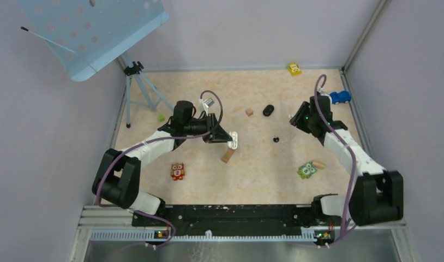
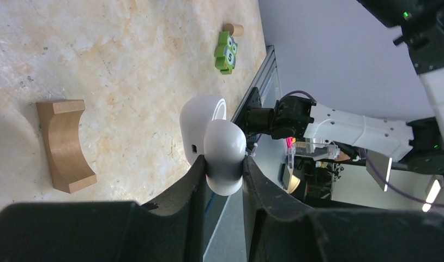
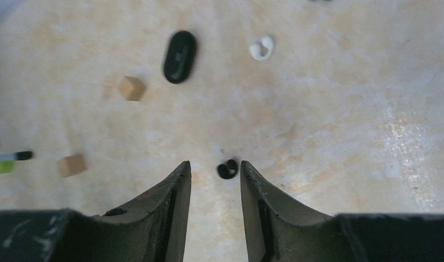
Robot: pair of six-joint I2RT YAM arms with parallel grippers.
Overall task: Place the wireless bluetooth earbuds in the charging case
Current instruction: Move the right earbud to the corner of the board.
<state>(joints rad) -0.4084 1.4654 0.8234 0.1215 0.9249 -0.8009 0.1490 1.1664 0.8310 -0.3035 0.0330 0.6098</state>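
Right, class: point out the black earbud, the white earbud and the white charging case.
black earbud (image 3: pixel 226 171): right wrist view, its middle.
white earbud (image 3: pixel 261 51): right wrist view, its rounded body.
white charging case (image 2: pixel 224 146): left wrist view, its rounded near half.

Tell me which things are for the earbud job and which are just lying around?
For the job: white charging case in the left fingers; black earbud; white earbud; black oval thing, maybe another case.

Just lying about: curved wooden block; small wooden cube; green owl; red owl; blue car; yellow car.
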